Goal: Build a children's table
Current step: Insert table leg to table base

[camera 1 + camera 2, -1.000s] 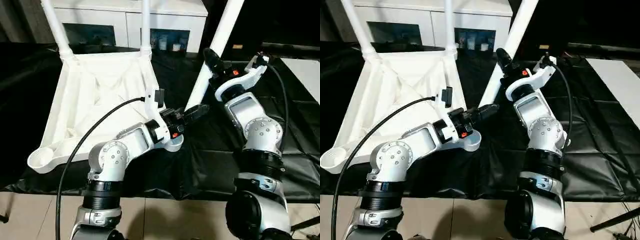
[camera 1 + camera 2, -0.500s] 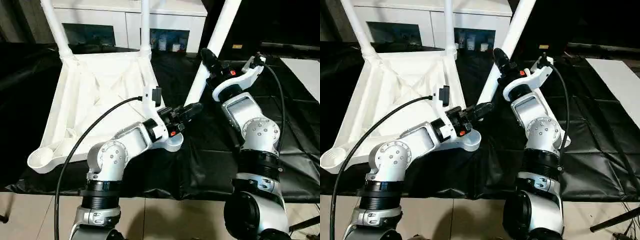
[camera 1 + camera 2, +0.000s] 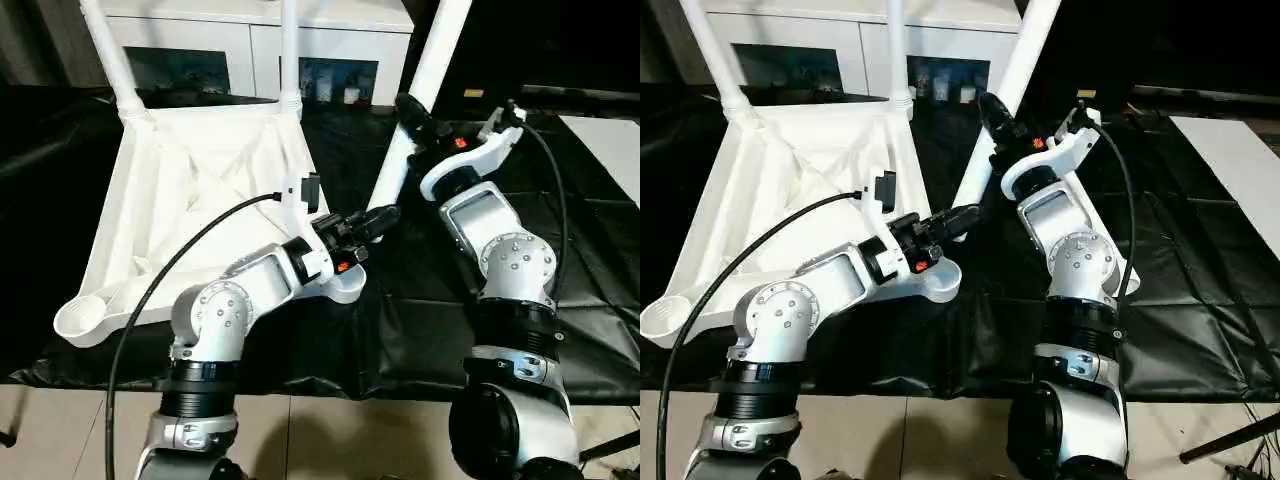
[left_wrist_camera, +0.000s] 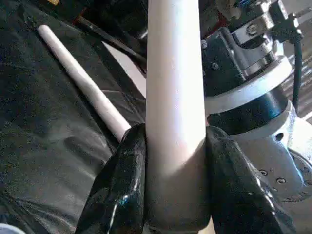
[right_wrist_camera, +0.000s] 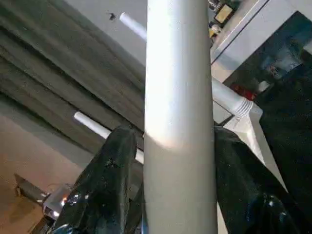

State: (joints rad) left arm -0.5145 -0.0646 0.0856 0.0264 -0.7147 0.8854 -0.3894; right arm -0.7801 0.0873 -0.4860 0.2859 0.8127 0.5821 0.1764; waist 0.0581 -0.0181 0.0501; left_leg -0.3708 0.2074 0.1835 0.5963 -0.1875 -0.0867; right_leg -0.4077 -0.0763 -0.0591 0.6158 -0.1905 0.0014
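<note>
The tabletop (image 3: 195,190) lies upside down on the black-covered worktop (image 3: 420,300), sockets up so legs can be pushed in. 2 legs (image 3: 112,55) stand in its far corner sockets. A 3rd leg (image 3: 420,95) leans just right of the tabletop, grasped low by the left gripper (image 3: 372,218) and higher by the right gripper (image 3: 412,112), likely to steer it into the near right socket (image 3: 345,285). A 4th leg (image 4: 83,83) lies on the worktop beyond it.
</note>
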